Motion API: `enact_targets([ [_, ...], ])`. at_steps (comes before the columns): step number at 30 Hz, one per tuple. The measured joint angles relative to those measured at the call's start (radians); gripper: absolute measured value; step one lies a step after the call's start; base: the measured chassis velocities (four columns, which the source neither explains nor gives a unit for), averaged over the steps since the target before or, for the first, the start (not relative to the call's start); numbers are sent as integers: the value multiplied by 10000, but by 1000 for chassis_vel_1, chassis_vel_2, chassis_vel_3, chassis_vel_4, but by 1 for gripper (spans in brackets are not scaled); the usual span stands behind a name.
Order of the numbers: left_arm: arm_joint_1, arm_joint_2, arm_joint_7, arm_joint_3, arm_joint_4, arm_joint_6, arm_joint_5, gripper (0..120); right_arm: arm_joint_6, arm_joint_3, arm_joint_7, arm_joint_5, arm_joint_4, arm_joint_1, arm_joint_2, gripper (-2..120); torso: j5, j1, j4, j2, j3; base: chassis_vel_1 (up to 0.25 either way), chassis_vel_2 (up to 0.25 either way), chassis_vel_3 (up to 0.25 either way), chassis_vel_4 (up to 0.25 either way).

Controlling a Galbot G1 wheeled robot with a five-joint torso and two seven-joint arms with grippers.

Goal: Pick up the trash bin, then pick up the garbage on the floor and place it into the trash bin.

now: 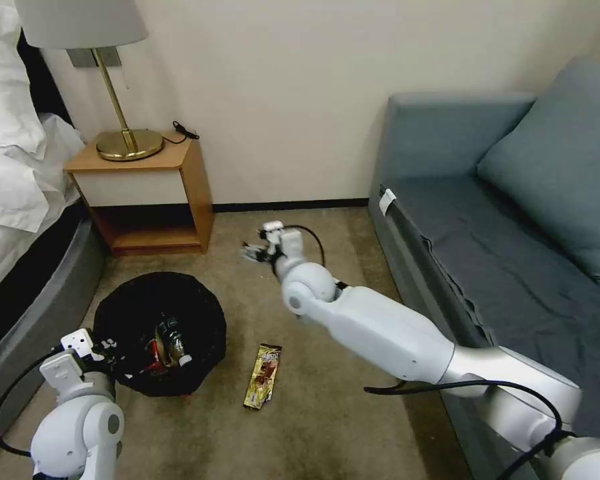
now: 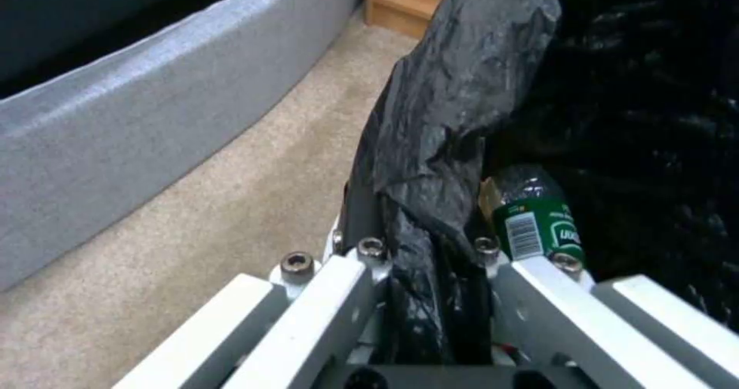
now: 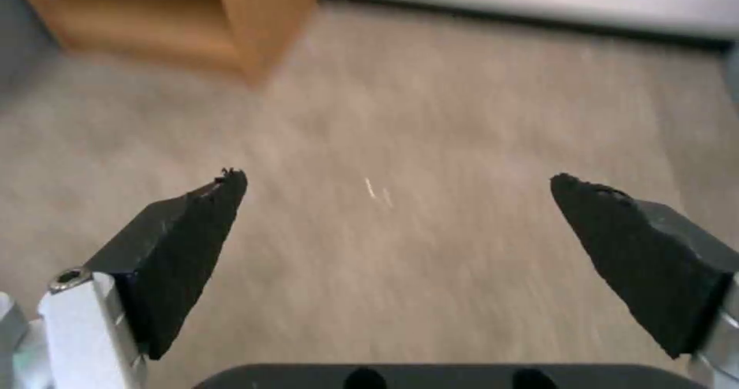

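Observation:
The trash bin (image 1: 157, 313), lined with a crinkled black bag, sits low on the left over the carpet. My left gripper (image 1: 108, 350) is shut on its near rim; in the left wrist view the left gripper (image 2: 427, 247) pinches the black bag fold (image 2: 454, 106). Inside the bin lie a clear bottle with a green label (image 2: 539, 221) and a red packet (image 1: 155, 353). A brown-gold snack wrapper (image 1: 263, 375), a piece of the garbage, lies flat on the carpet to the right of the bin. My right gripper (image 1: 255, 252) hovers open farther off over bare carpet, and the right gripper (image 3: 396, 187) holds nothing.
A wooden nightstand (image 1: 147, 193) with a brass lamp (image 1: 123, 133) stands against the back wall. The bed's grey base (image 2: 138, 123) runs along the left. A blue sofa (image 1: 487, 220) lines the right side. Beige carpet (image 1: 327, 413) lies between them.

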Motion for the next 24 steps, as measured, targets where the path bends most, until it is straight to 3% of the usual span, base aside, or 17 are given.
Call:
enact_targets([
  [9, 49, -41, -3, -44, 53, -47, -14, 3, -234, -1651, -390, 642, -1855, -369, 463, 100, -2, 0, 4, 0, 0, 0, 0, 0, 0],
  [17, 125, -53, -8, -114, 63, -88, -21, 3, -30, -2722, -620, 557, -2082, -1516, 728, 100, -3, 0, 2, 0, -1, 0, 0, 0, 0],
  [24, 172, -41, -8, -136, 59, -99, -36, 3, 58, -3226, -820, 557, -2364, -1681, 936, 100, -3, 0, 2, 1, -1, 0, 0, 0, 0],
])
